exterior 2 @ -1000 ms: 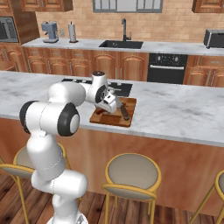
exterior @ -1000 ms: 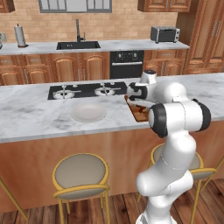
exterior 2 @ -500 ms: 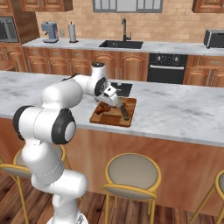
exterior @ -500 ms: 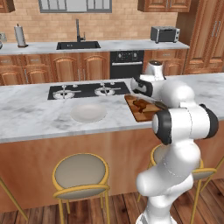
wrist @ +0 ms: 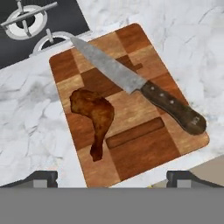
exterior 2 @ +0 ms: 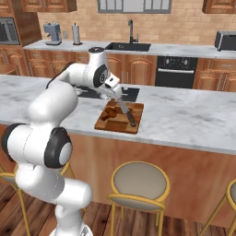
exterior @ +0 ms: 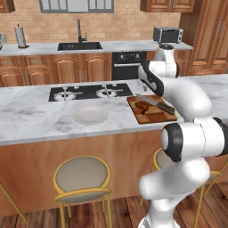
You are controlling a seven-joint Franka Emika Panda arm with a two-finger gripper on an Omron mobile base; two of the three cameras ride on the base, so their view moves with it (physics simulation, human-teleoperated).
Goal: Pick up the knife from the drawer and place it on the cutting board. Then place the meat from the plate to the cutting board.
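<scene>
Knife (wrist: 135, 82), meat (wrist: 95, 118) on cutting board (wrist: 144, 148)

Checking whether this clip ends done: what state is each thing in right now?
Knife: lying flat on the board, free of the gripper.
Meat: on the board, beside the knife.
Board: on the counter, holding both.
Plate: bare.
Gripper: open, above the board, holding nothing.

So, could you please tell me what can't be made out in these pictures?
- Pincer, hand view: the grey band cuts off all but the tips.
- Cutting board, left base view: the arm hides a little of its right edge.
- Meat, right base view: too small for its shape.
- Plate: rim faint against the marble.
</scene>
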